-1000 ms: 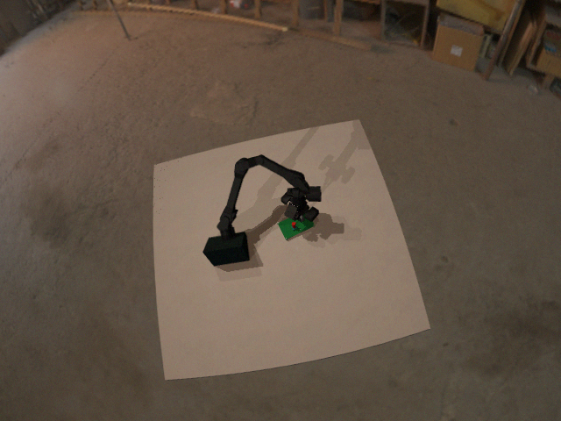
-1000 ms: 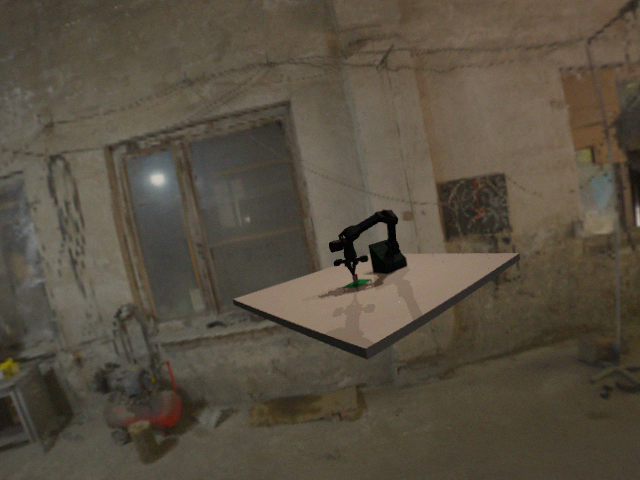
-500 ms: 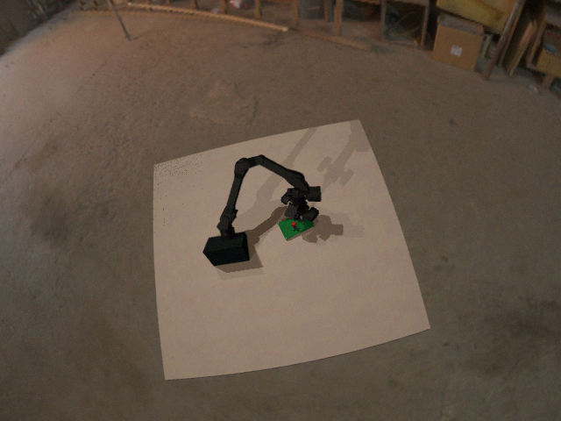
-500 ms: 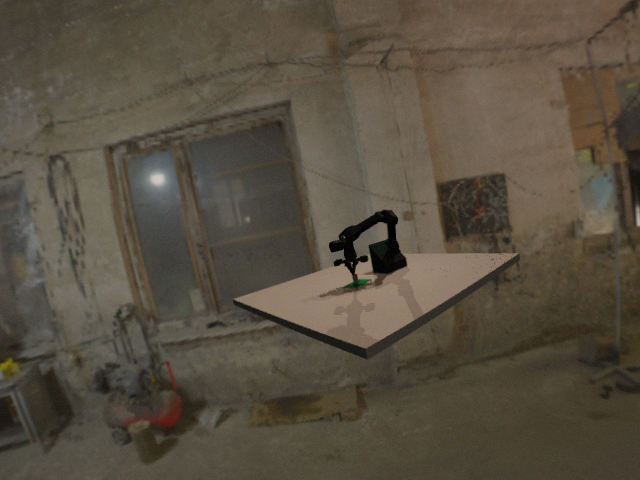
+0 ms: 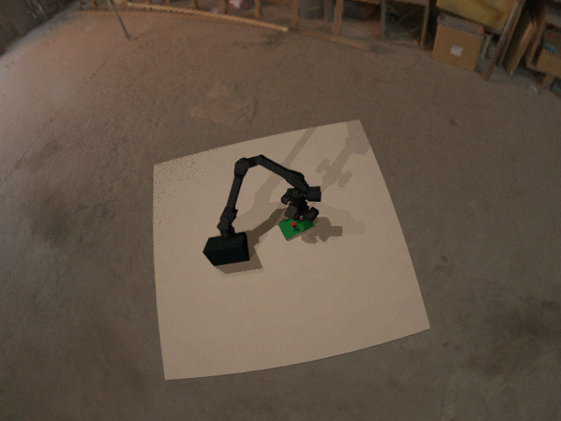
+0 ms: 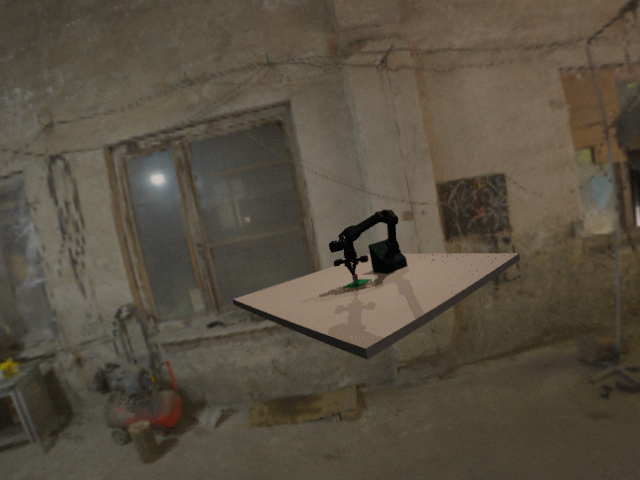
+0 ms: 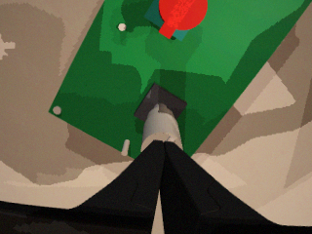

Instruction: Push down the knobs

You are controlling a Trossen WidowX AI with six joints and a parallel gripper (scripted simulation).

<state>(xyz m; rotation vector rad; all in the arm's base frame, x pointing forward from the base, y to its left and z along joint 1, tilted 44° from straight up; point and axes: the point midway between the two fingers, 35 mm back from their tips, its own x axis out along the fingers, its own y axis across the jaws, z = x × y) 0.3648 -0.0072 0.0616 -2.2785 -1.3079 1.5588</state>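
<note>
The green circuit board stands on the table. A red knob with a pointer sits over a teal potentiometer. A pale grey knob stands over a dark potentiometer. My gripper is shut, its fingertips together over the top of the grey knob, with nothing seen between them. Whether the tips touch that knob, and how far down either knob sits, I cannot tell.
Small pale posts stand on the board near the potentiometers. The arm's dark base block is on the table, to the left of the board in the top view.
</note>
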